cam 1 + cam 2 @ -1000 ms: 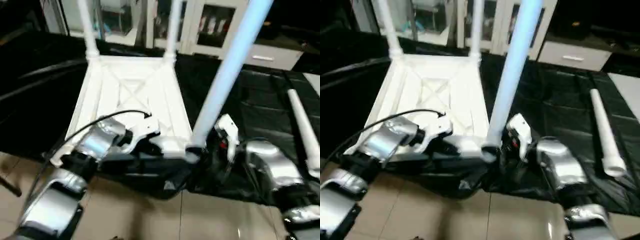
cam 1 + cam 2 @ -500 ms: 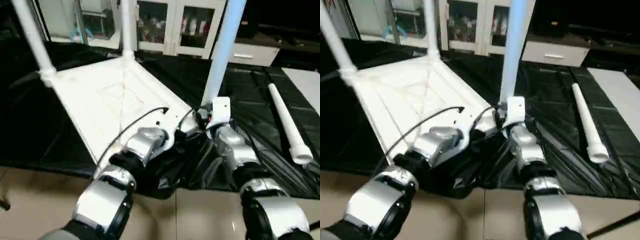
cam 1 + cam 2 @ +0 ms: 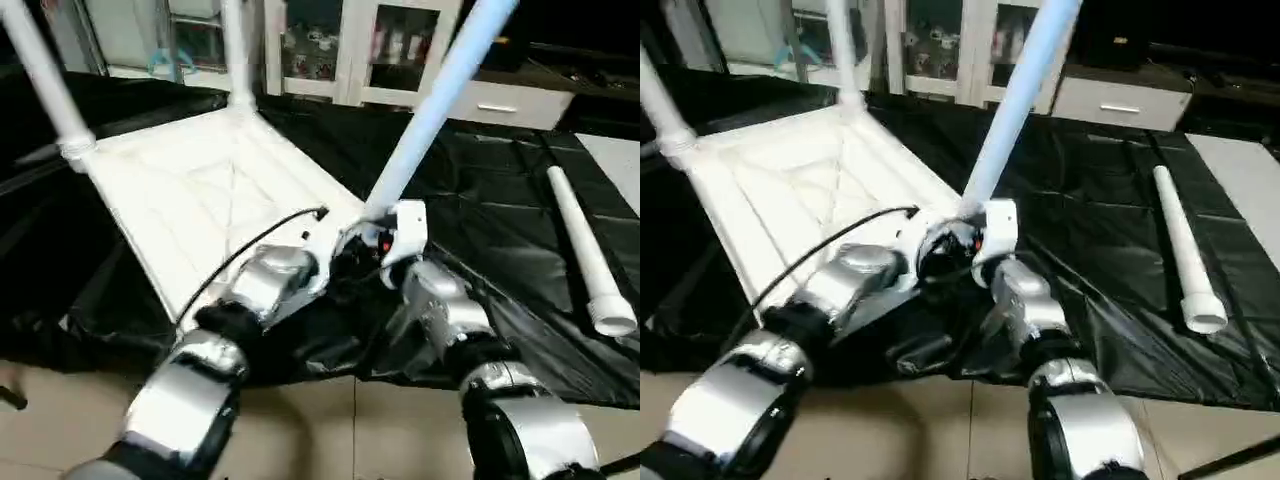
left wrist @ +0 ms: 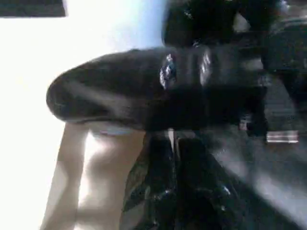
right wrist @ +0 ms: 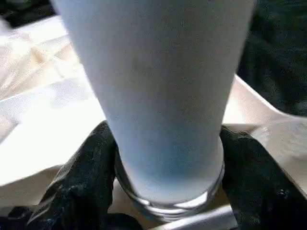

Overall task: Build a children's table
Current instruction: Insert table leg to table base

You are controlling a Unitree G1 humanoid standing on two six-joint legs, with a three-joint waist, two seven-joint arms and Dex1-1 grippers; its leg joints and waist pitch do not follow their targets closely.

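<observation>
Tabletop [image 3: 190,190] lies underside up on the black cover [image 3: 500,230], now swung corner-on to the robot. Two far legs seated. Third leg [image 3: 430,105] leans more than before; right gripper [image 5: 165,191] pinches its base at the socket. Fourth leg [image 3: 585,250] lies loose. Left gripper [image 3: 335,262]: jaws closed.

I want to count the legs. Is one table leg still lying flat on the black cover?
Yes, one white leg lies flat on the black cover, off to the robot's right, apart from the tabletop.

Tabletop [image 3: 200,190] and legs [image 3: 585,250]: smooth white plastic, slight sheen. Work surface cover [image 3: 480,200]: glossy, wrinkled black sheeting. Forearms [image 3: 440,305]: polished silver metal
</observation>
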